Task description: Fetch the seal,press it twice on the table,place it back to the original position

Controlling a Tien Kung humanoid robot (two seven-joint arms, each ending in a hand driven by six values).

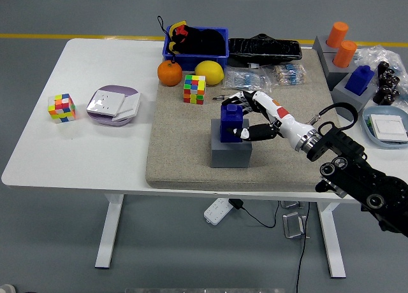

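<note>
The blue seal (pixel 230 121) stands upright on a grey block (pixel 231 153) in the middle of the beige mat (pixel 178 159). My right hand (pixel 247 117) reaches in from the right and its fingers curl around the seal's right side and top, thumb low at the front, closed on it. The seal still rests on the block. My left arm does not show.
A rubik's cube (pixel 194 89), an orange (pixel 169 73) and a lemon (pixel 209 72) lie behind the seal. A blue bin (pixel 196 42) stands at the back. Another rubik's cube (pixel 62 107) and a purple-white box (pixel 113 104) lie left. A second blue seal (pixel 361 78) and orange cylinders (pixel 341 42) stand right.
</note>
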